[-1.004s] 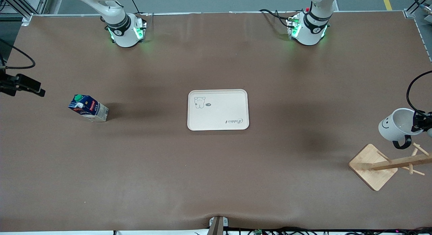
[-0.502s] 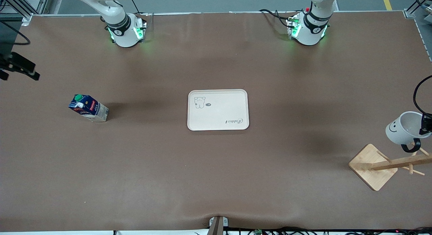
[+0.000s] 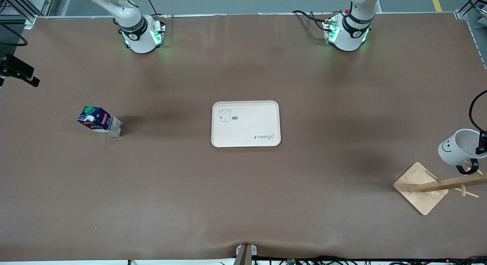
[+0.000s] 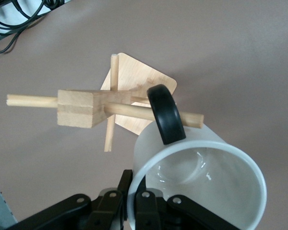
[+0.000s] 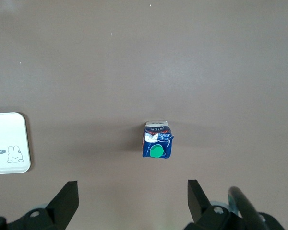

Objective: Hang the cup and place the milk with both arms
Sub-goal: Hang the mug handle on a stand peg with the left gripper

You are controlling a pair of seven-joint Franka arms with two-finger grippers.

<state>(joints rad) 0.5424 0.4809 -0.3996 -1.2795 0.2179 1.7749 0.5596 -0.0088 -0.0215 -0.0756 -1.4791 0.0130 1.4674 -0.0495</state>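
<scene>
White cup (image 4: 201, 177) rim pinched by left gripper (image 4: 134, 203) over rack (image 4: 110, 103).

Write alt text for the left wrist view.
The left gripper, shut on the rim of the white cup, holds it over the wooden rack. The cup's black handle overlaps one rack peg. Brown table below.

Script word on tray (image 3: 245, 137), milk (image 3: 99, 121) label unreadable
</scene>
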